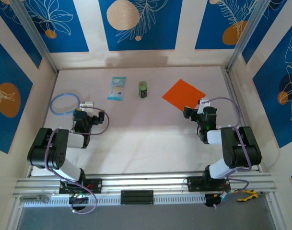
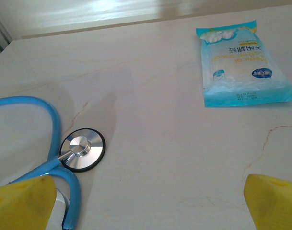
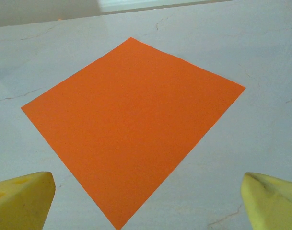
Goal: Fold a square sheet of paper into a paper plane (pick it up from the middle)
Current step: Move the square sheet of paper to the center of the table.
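Top view: the square sheet of paper (image 1: 183, 95) lies flat and uncreased on the bench (image 1: 146, 139), bright orange, set like a diamond at upper right. The right gripper (image 1: 192, 111) sits just below it.

Left wrist view: the left gripper (image 2: 146, 206) is spread wide and empty.

Right wrist view: the sheet fills mid-frame. The yellow fingers (image 3: 22, 199) stand wide apart in the bottom corners, holding nothing.

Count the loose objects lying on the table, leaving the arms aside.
4. A blue stethoscope at far left, a light-blue packet left of centre, a small green can just right of it, and the square sheet of paper, orange, at right. The arms might hide something small.
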Action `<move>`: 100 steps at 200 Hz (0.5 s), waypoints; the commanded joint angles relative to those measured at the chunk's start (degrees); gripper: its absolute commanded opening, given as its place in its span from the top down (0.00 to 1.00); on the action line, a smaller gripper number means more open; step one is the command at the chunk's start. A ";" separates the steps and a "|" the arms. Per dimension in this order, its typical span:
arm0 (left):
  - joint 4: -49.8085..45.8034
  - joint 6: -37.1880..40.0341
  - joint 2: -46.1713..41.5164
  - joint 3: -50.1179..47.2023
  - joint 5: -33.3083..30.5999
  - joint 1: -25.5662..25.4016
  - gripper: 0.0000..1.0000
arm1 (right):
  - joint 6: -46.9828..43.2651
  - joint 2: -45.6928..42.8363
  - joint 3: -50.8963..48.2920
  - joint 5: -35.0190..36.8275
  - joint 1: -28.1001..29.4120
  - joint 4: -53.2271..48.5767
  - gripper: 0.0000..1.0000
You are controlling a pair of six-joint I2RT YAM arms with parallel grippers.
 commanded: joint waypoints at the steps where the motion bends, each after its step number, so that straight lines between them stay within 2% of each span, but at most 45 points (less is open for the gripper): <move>1: -0.18 0.33 0.22 1.13 1.64 0.42 0.00 | 0.11 -0.16 1.14 -0.78 -0.38 0.45 0.01; 100: 0.98 0.42 0.12 0.45 1.73 0.42 0.00 | 0.14 -0.34 1.05 -0.87 -0.35 0.70 0.01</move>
